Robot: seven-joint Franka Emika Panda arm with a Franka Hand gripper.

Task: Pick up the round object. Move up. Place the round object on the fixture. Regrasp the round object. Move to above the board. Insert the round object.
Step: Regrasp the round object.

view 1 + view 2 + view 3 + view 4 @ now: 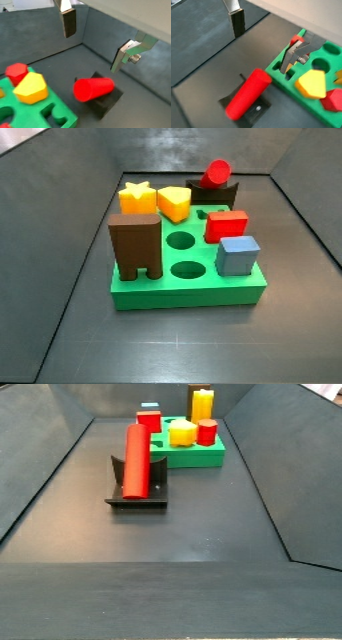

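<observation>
The round object, a glossy red peg, lies lengthwise in the cradle of the dark fixture, next to the green board. In a side view the round object shows end-on on the fixture, behind the board. In both wrist views my gripper hangs open above the floor, clear of the peg, with nothing between its fingers. The fixture sits under the peg beside the board. Neither side view shows the gripper.
On the board stand a brown two-legged block, a blue cube, a red cube, a yellow star and another yellow piece. Dark sloping walls enclose the floor.
</observation>
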